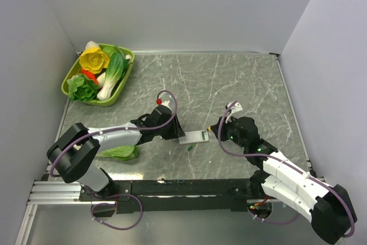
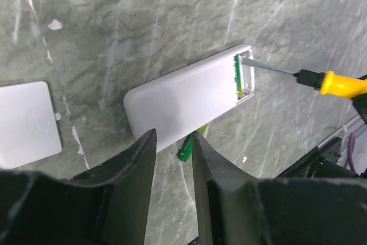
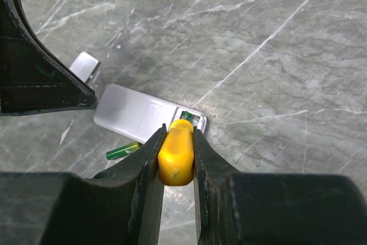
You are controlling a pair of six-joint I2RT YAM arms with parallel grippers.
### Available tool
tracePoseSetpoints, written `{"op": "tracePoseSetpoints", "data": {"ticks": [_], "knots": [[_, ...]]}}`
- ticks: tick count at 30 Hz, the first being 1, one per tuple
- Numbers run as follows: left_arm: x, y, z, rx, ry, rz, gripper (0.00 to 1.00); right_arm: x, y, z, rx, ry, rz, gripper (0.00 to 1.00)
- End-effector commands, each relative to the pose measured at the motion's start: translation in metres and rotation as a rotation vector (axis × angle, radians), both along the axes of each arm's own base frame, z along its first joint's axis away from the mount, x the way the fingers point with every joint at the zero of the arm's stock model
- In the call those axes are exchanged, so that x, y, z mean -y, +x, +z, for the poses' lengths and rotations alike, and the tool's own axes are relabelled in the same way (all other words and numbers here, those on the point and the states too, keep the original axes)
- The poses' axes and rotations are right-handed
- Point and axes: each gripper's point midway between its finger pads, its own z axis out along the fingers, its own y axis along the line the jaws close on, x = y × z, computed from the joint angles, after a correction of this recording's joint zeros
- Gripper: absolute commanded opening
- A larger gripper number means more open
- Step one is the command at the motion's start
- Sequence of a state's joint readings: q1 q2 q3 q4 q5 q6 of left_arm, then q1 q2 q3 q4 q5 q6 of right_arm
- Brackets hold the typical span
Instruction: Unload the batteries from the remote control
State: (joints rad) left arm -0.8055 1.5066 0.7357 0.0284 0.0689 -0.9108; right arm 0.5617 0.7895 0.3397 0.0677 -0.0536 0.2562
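Note:
The white remote control [image 1: 193, 137] [image 2: 189, 96] [image 3: 140, 114] lies back-up on the marble table between the two arms. Its end compartment [image 2: 245, 76] is uncovered, and a green battery [image 2: 237, 76] shows inside. Another green battery [image 2: 186, 148] [image 3: 123, 151] [image 1: 190, 147] lies loose on the table beside the remote. My right gripper [image 3: 176, 133] [image 1: 221, 130] is shut on the yellow screwdriver handle [image 3: 176, 156], whose shaft [image 2: 275, 68] reaches into the compartment. My left gripper [image 2: 172, 142] [image 1: 172, 127] hovers at the remote's other end, its jaws slightly apart with nothing between them.
The white cover piece [image 2: 26, 124] [image 3: 85, 66] lies on the table left of the remote. A green basket [image 1: 125, 80] of toy vegetables stands at the back left. A green leafy vegetable [image 1: 121, 152] lies under the left arm. Grey walls enclose the table.

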Motion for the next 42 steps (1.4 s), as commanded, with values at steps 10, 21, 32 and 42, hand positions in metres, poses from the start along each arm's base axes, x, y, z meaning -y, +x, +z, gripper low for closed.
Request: {"op": "tracePoseSetpoints", "data": {"ticks": [10, 21, 32, 42], "knots": [[0.005, -0.007, -0.009, -0.027, -0.018, -0.008, 0.42, 0.009, 0.007, 0.006, 0.021, -0.022, -0.050, 0.00], [0.007, -0.007, -0.001, -0.012, -0.025, -0.007, 0.44, 0.010, 0.005, 0.000, -0.040, -0.007, -0.079, 0.00], [0.009, 0.011, -0.005, 0.021, 0.032, 0.018, 0.45, -0.015, -0.014, -0.003, -0.037, 0.154, 0.035, 0.00], [0.008, 0.024, -0.013, 0.007, 0.068, 0.036, 0.42, -0.019, -0.021, -0.006, 0.041, 0.197, 0.047, 0.00]]}}
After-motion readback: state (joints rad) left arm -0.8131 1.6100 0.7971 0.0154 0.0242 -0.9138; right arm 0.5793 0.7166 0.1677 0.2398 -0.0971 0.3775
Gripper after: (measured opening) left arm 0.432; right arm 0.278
